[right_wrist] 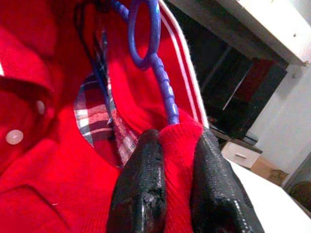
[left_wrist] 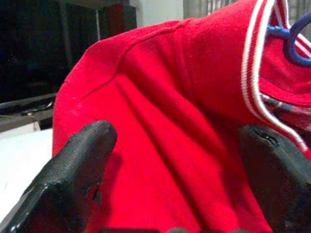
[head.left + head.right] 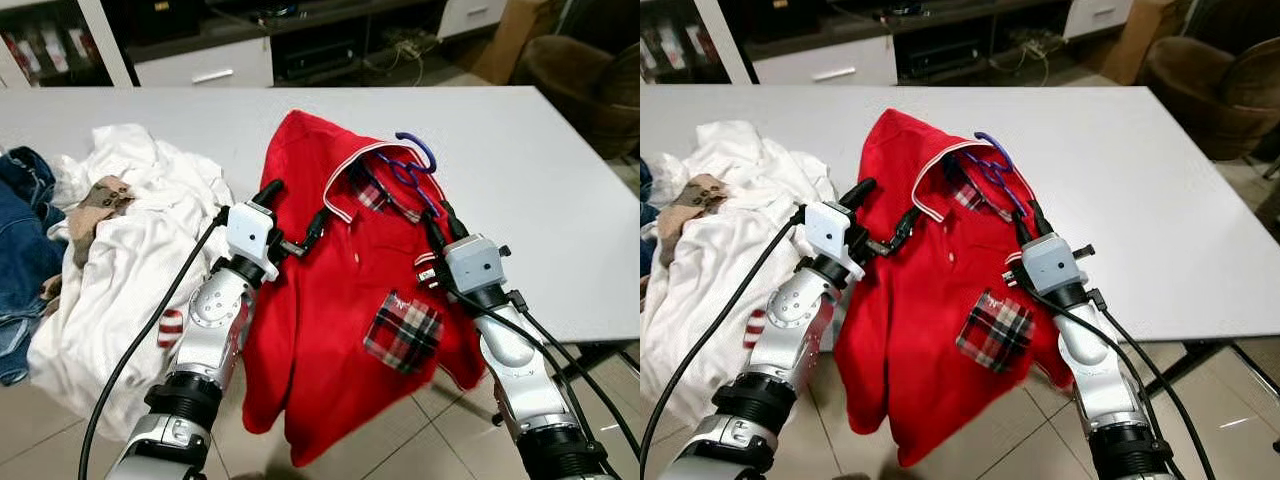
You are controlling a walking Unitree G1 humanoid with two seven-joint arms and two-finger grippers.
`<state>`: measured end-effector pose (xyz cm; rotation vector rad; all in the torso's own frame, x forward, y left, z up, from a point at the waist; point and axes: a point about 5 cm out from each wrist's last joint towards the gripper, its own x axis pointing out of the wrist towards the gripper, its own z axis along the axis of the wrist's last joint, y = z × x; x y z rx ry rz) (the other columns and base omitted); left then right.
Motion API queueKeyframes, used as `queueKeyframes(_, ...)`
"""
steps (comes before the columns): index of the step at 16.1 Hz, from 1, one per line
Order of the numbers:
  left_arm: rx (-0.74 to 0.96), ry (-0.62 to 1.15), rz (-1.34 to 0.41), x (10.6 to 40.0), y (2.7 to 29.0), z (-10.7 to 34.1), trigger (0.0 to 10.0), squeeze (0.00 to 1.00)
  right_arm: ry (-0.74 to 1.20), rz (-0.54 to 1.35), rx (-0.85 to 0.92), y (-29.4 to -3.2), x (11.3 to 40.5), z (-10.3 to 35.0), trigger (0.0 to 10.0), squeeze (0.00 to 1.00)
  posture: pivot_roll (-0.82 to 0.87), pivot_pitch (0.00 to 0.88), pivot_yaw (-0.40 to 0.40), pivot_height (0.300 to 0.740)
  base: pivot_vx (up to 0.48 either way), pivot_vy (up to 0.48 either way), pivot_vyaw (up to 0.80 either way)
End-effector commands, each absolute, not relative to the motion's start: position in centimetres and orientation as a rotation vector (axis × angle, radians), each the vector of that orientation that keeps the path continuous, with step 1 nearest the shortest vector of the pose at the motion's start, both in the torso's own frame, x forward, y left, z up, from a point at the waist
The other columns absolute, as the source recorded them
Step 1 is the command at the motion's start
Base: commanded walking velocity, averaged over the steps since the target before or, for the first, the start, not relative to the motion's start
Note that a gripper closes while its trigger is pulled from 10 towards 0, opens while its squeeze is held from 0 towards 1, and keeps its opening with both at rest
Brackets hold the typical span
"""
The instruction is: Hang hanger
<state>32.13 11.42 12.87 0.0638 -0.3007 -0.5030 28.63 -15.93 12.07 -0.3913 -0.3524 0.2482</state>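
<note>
- The red shirt lay on the white table, its hem hanging off the edge.
- The blue hanger sat mostly hidden inside the collar.
- The right gripper pinched shirt fabric over the hanger.
- The left gripper had its fingers spread around a shoulder.

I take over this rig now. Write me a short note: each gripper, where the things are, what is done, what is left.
Right gripper: shut on the red shirt's shoulder fabric, where the blue hanger runs inside.
Left gripper: open, fingers on either side of the other shoulder, not closed on it.
Red shirt: on the white table, lower half hanging over the near edge; hanger hook sticks out of the collar.
White laundry pile lies to the robot's left.
Done: hanger is inside the shirt.
Left: lift the shirt and hang it; no rail is in view.
</note>
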Motion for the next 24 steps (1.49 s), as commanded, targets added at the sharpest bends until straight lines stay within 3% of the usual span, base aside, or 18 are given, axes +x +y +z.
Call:
queueKeyframes(1,0.07,-0.3,-0.494,32.27,11.6,12.89,10.0,0.0,-0.395,0.233,-0.384,-16.04,29.15,13.16,10.0,0.0,0.05,0.0,0.019,0.74,0.307,0.0,0.0)
queueKeyframes(17,0.06,-0.303,-0.498,32.13,11.54,12.88,10.0,0.0,-0.391,0.233,-0.38,-15.95,28.96,12.96,10.0,0.0,0.05,0.0,0.021,0.74,0.362,0.0,0.0)
queueKeyframes(24,0.044,-0.317,-0.503,32.05,11.44,12.99,10.0,0.0,-0.39,0.238,-0.384,-15.98,29.1,12.99,10.0,0.0,0.05,0.0,0.016,0.74,0.0,0.0,0.0)
